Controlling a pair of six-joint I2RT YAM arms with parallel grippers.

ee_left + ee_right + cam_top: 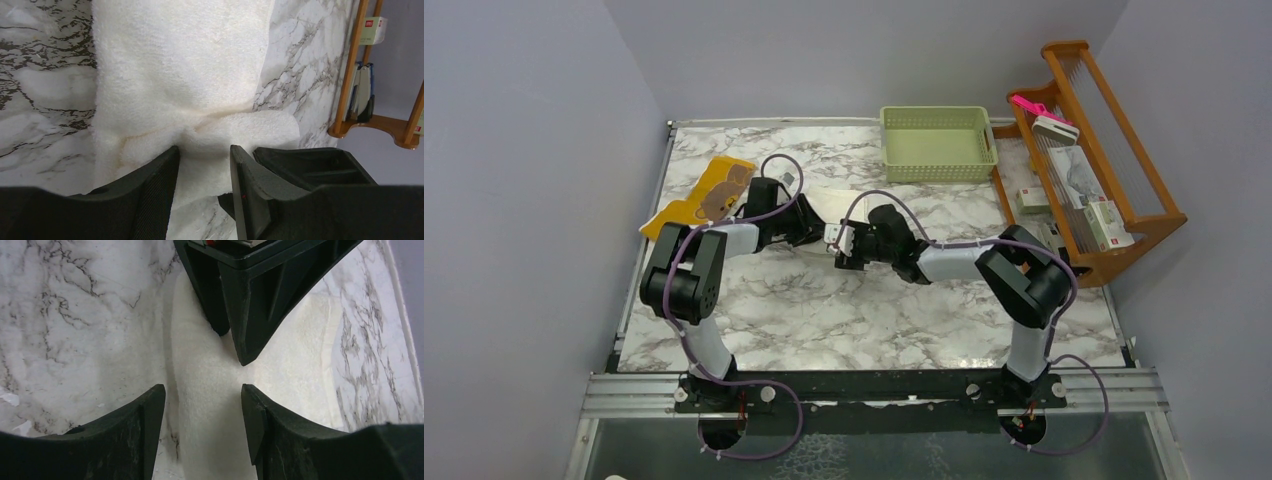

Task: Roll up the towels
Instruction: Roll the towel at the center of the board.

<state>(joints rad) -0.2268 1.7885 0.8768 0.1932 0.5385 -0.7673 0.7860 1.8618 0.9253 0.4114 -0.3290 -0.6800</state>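
The cream-white towel [180, 65] lies spread on the marble table [824, 310] near its middle. Both arms meet over one edge of it, where the cloth is turned over into a thick lip, presumably the start of a roll. The left gripper [205, 150] has its jaws about half closed on that lip. Creases gather toward the gap and the pile fills it, so it appears to pinch the fold, probably to keep it from springing flat. The right gripper [202, 390] faces it from the other side, jaws set apart astride the same ridge of cloth. A thin line of shadow shows between one finger and the towel, so it seems to bracket the fold rather than clamp it, likely placed to steady it or push the roll on. The mustard-yellow towel [707, 192] rests flat near the table's far-left edge, right by the left arm and not rolled. From above, the two wrists cover much of the near part of the white towel, and each wrist view cuts the cloth off at the frame, so how many turns the lip holds cannot be told. The green basket [934, 172] and the wooden rack [1169, 215] stand at the far right, away from the work. The small items on the rack are too small to name.
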